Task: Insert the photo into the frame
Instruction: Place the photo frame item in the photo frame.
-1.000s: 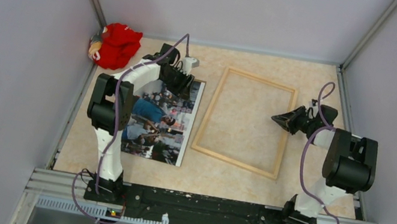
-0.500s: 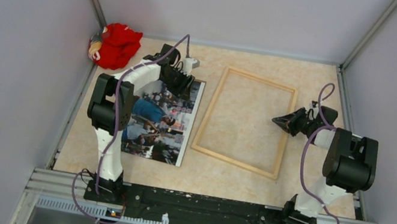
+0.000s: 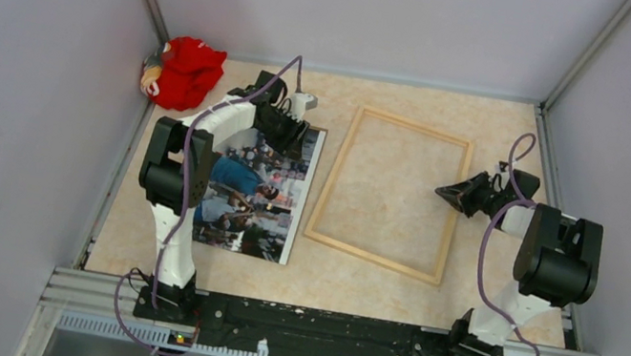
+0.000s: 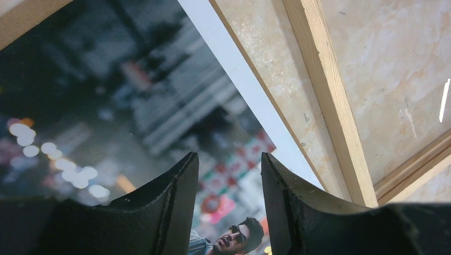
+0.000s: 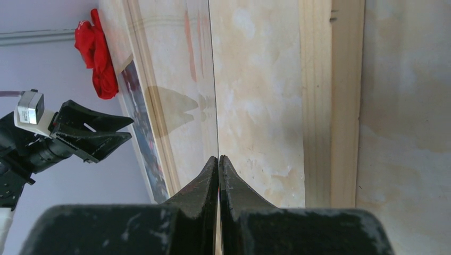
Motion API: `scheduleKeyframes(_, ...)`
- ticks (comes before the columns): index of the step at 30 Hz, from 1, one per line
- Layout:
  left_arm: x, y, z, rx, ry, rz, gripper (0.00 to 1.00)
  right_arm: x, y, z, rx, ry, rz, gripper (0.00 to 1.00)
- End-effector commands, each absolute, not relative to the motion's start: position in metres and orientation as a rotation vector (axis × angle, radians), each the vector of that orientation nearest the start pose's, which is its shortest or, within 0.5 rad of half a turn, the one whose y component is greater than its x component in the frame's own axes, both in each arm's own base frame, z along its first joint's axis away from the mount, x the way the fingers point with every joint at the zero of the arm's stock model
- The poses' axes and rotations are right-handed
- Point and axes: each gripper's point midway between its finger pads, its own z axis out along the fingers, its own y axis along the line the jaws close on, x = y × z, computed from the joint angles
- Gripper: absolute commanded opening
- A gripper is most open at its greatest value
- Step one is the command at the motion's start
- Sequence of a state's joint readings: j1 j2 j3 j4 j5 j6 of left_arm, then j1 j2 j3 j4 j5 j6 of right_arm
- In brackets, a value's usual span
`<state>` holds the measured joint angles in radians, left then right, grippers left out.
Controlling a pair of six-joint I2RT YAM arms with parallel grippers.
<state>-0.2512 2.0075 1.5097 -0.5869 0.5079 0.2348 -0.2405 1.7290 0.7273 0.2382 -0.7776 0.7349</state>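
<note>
Fingers point(image 4: 175, 204) of the left gripper point(image 4: 230, 159) are spread over the photo point(image 3: 250, 211) by the table's point(image 3: 324, 276) left edge; the right gripper's point(image 3: 441, 192) are squeezed together over the frame point(image 3: 373, 257)

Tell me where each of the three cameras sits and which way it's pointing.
Top external: above and behind the bases, looking down on the photo, the frame, left fingers and right fingers.
Left wrist: on the left arm, close above the photo, frame at right; own open fingers show.
Right wrist: low over the frame, facing left across it; own shut fingers show.
Shared: all three see the frame; right wrist also catches the left fingers.
</note>
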Motion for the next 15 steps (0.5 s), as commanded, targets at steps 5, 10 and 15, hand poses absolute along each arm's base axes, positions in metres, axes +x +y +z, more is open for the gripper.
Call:
scheduleKeyframes(5,0.4171,-0.1885,0.0815,0.802,2.408,-0.668,0.54,0.3864,0.0443,0.0659,0.681,2.163,1.109,0.00)
scheduleKeyframes(10,0.4173,-0.1882,0.0818,0.803,2.408,-0.665,0.54,0.3850,0.0434,0.0633,0.690,2.168,1.104,0.00)
scheduleKeyframes(15,0.4171,-0.1881,0.0808,0.805,2.409,-0.664,0.54,0.3820,0.0443,0.0607,0.694,2.174,1.109,0.00)
